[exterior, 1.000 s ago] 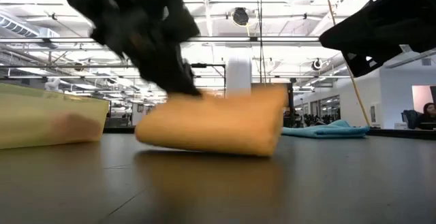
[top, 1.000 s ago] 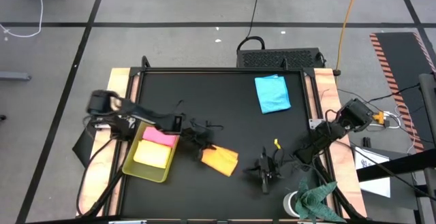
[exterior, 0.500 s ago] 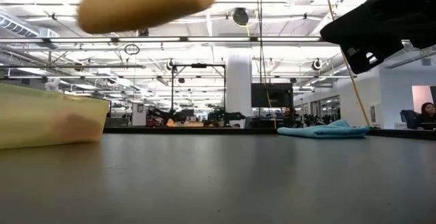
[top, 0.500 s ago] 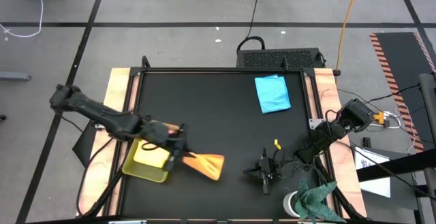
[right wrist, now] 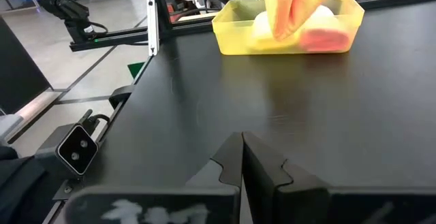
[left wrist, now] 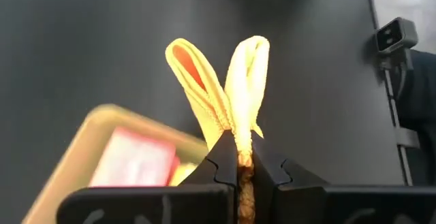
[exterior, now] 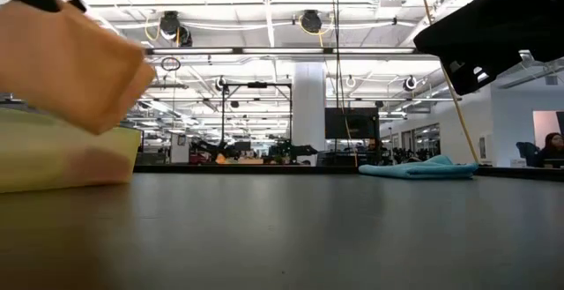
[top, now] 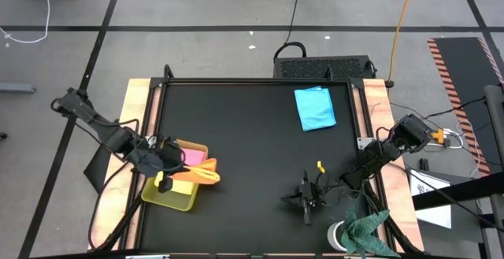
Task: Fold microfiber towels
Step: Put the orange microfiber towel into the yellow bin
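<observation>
While the left tool hangs over the tray at the bench's left edge, its fingers are pinched tight on the orange towel. The towel is folded and clear of the bench top — in the left wrist view its two looped ends splay apart beyond the fingertips. From above it juts from the tool across the tray's right rim, out over bare black bench. In the low view it hangs in the air above the tray's wall.

Inside the tray lie the pink towel, toward the far side, and the yellow towel, toward the near side; the right wrist view shows both as rolled shapes against the tray's wall, with the orange one hanging above them.

The blue towel lies folded and flat near the bench's far right corner, well apart from everything else.

The right tool waits low near the front edge, right of centre, its fingers closed together on nothing. A small yellow bit lies just beyond it. Between the tray and the right tool, and across the whole middle up to the far edge, the bench is open black surface.

A dark green cloth sits at the front right corner, by a white cup.
</observation>
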You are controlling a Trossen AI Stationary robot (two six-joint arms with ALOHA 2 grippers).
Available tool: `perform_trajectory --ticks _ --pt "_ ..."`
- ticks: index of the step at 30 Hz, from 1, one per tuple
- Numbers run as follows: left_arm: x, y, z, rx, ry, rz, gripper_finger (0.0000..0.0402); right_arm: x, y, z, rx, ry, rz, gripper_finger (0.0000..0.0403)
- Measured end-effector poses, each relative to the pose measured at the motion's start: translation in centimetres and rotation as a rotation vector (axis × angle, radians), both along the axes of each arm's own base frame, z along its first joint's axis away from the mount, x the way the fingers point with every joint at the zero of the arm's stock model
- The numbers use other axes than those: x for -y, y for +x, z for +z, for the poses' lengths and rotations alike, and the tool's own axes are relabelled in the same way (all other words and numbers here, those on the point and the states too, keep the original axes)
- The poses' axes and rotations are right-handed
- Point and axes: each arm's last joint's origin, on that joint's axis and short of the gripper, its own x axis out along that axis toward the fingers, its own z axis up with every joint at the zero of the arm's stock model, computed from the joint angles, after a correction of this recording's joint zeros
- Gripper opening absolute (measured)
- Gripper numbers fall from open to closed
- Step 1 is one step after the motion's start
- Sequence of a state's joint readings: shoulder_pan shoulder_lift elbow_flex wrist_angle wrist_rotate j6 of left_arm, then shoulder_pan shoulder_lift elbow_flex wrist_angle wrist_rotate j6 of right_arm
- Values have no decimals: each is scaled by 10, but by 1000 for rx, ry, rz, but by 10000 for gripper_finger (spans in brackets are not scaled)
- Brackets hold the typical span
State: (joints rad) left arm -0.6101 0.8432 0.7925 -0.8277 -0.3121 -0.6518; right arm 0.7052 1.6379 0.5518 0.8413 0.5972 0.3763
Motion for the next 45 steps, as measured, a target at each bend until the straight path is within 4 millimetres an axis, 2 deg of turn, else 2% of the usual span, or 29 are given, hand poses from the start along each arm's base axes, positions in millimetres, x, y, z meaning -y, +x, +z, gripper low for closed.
perform_trajectory --ticks 7,12,17,21,28,33,36,39,45 --pt "5 -19 0 -77 -132 42 10 0 0 0 0 0 0 0" --pt "7 -35 -7 -256 -219 127 10 0 0 0 0 0 0 0" --pt "8 -50 -13 -404 -250 216 10 0 0 0 0 0 0 0" --pt "9 -57 -14 -444 -250 252 10 0 0 0 0 0 0 0" --pt "21 -57 -13 -394 -307 236 10 0 0 0 -1 0 0 0" --pt "39 -49 -5 -252 -392 126 10 0 0 0 -1 -1 0 0" --pt "41 -51 -5 -192 -356 108 10 0 0 0 -1 -1 0 0" --pt "36 -57 -15 -237 -311 177 10 0 0 0 -1 -1 0 0" --pt "37 -64 -62 -351 -325 231 10 0 0 0 -1 -1 0 0"
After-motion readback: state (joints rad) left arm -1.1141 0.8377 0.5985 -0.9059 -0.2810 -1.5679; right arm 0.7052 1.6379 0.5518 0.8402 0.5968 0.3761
